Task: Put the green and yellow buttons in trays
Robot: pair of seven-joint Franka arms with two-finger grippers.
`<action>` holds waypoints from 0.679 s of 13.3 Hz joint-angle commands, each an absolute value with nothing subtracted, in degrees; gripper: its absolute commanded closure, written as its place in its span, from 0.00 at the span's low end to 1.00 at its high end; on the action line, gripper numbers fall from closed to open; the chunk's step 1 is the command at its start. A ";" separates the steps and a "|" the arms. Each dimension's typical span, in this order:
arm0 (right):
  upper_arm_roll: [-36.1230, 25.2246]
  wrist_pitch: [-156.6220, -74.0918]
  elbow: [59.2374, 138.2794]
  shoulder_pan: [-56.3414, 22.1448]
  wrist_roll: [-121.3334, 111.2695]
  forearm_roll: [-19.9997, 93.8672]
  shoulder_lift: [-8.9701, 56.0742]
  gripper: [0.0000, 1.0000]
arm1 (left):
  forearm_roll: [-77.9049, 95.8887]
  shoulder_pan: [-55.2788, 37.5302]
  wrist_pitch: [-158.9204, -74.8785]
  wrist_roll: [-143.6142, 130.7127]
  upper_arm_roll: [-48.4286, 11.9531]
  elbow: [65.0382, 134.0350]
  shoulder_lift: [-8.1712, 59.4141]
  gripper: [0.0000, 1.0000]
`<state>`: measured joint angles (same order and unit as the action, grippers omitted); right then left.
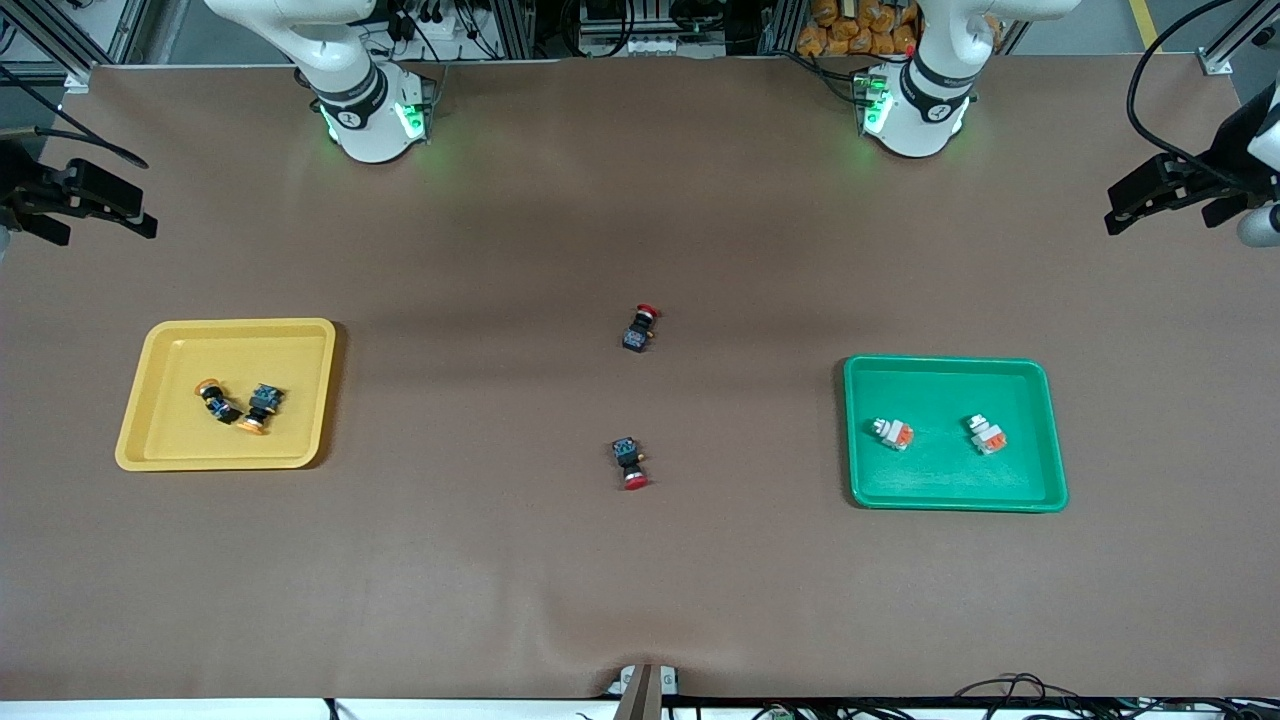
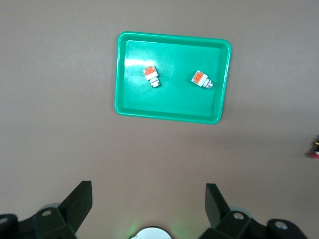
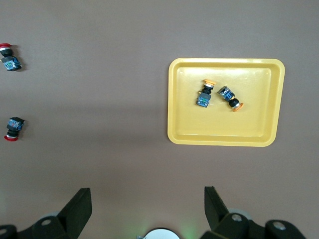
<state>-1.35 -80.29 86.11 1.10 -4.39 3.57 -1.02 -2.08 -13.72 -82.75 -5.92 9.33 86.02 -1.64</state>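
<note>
Two black-bodied buttons with yellow-orange caps [image 1: 218, 402] [image 1: 260, 408] lie in the yellow tray [image 1: 170, 345] toward the right arm's end; they also show in the right wrist view [image 3: 205, 94] [image 3: 230, 98]. Two white-grey blocks with orange patches [image 1: 892, 432] [image 1: 986, 434] lie in the green tray [image 1: 940, 490] toward the left arm's end, also in the left wrist view [image 2: 152, 76] [image 2: 202, 79]. My left gripper [image 2: 148, 188] and right gripper [image 3: 146, 192] are open and empty, raised high over bare table between each base and its tray.
Two black-bodied buttons with red caps [image 1: 640, 327] [image 1: 630, 463] lie on the brown table mid-way between the trays, the second nearer the front camera. The arm bases [image 1: 370, 120] [image 1: 910, 115] stand at the table's back edge.
</note>
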 commanded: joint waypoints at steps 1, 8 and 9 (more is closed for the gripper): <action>-0.79 -79.45 85.43 2.02 -3.60 4.22 -1.23 0.00 | -2.11 -15.64 -83.50 -3.78 10.02 84.91 -1.15 0.00; -0.79 -79.54 85.43 1.93 -3.60 4.22 -1.23 0.00 | -1.23 -15.47 -89.02 -3.52 9.67 85.08 0.44 0.00; -0.79 -79.45 85.43 2.02 -3.60 4.22 -1.23 0.00 | -1.14 -15.64 -89.82 -3.52 9.67 85.34 0.61 0.00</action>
